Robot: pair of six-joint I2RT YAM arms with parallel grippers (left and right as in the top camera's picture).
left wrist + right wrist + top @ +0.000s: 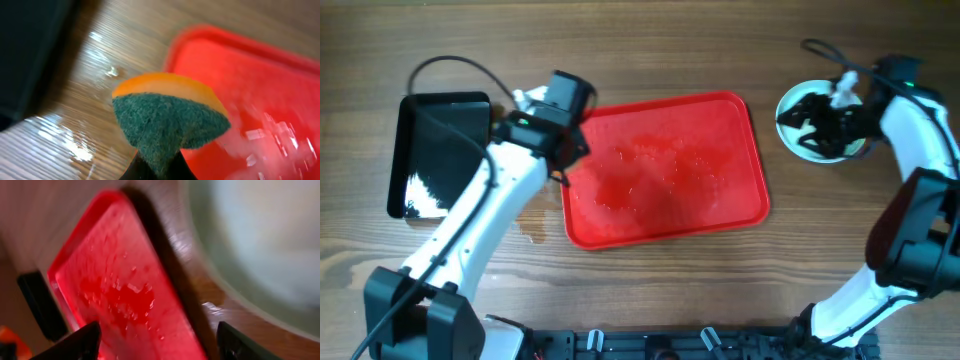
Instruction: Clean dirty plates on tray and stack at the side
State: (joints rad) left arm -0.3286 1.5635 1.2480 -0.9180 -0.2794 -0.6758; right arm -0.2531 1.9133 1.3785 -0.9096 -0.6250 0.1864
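One right gripper (823, 120), spread wide and empty, hangs over a plate (787, 102); the left gripper (156, 169) pinches a sponge (170, 115) at the tray (725, 140) rim.

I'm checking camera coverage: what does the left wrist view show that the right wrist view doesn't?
Only the left wrist view: the green scouring face of the sponge, pinched in the left gripper. Only the right wrist view: a pale plate beside the red tray. Both: the wet red tray, part of the black tray and the wooden table.
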